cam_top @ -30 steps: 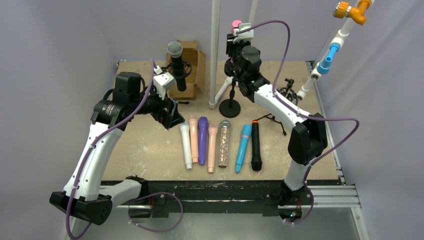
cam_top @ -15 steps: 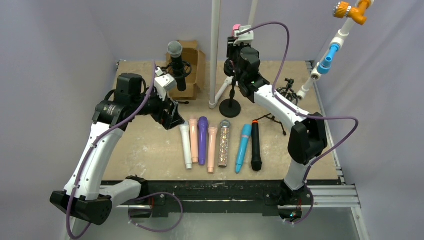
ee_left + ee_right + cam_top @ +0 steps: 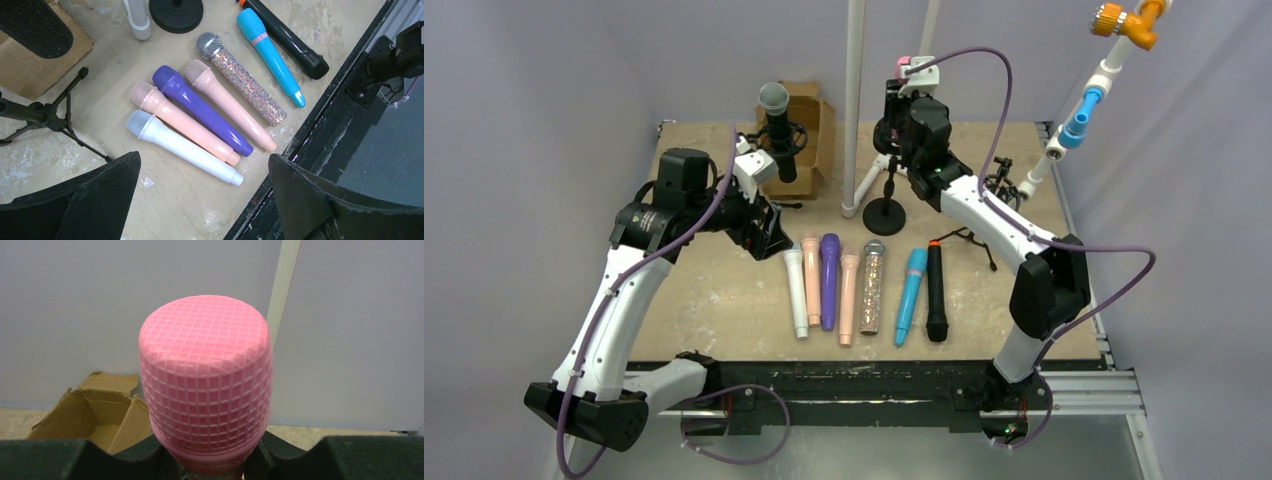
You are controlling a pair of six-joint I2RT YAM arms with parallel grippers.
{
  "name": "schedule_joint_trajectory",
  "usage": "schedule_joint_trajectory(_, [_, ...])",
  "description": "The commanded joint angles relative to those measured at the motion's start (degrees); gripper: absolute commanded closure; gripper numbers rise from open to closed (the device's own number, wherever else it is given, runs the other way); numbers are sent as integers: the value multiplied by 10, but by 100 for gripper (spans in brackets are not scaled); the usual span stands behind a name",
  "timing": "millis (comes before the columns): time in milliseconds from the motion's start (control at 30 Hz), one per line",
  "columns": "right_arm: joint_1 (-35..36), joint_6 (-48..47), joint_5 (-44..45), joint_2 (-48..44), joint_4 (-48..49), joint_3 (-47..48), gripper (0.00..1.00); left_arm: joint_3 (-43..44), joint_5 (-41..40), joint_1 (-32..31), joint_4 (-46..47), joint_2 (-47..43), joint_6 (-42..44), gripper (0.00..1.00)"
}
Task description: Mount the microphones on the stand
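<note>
Seven microphones lie side by side on the table: white (image 3: 795,290), peach (image 3: 811,280), purple (image 3: 829,280), a second peach (image 3: 849,298), silver glitter (image 3: 871,288), blue (image 3: 911,295) and black (image 3: 936,290). My left gripper (image 3: 764,235) is open and empty, hovering just left of the white microphone (image 3: 182,147). My right gripper (image 3: 891,95) is shut on a pink microphone (image 3: 207,380), holding it upright over the round-base stand (image 3: 884,215). Whether it sits in the stand's clip is hidden. A black microphone with a grey head (image 3: 776,125) stands in a tripod stand at the back left.
An open cardboard box (image 3: 809,140) sits behind the back-left stand. A white pole (image 3: 854,110) rises at the back centre. A small empty black tripod stand (image 3: 999,180) stands at the right. A white pipe with blue and orange fittings (image 3: 1084,105) slants at the far right.
My right gripper has come down a little with the pink microphone and its elbow has shifted right. My left gripper has stayed where it was.
</note>
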Motion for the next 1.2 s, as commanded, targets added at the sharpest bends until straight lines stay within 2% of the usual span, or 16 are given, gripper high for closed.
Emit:
schedule_joint_trajectory(0, [-3, 16, -1, -30, 14, -15, 100, -1, -2, 6, 15, -14, 4, 0])
schedule_joint_trajectory(433, [-4, 28, 1, 15, 5, -11, 100, -5, -9, 6, 12, -21, 13, 0])
schedule_joint_trajectory(533, [-4, 41, 2, 23, -1, -10, 96, -4, -5, 6, 13, -21, 12, 0])
schedule_joint_trajectory(733, [-4, 60, 9, 24, -21, -17, 77, -4, -5, 6, 12, -23, 15, 0])
schedule_joint_trajectory(933, [-4, 58, -9, -3, -32, -29, 45, -5, -4, 7, 12, -23, 15, 0])
schedule_joint_trajectory(1033, [-4, 51, -20, -22, -45, -24, 35, -3, -3, 7, 11, -22, 15, 0])
schedule_joint_trajectory(1167, [-4, 54, -35, -42, -88, 2, 27, -1, -1, 7, 12, -21, 12, 0])
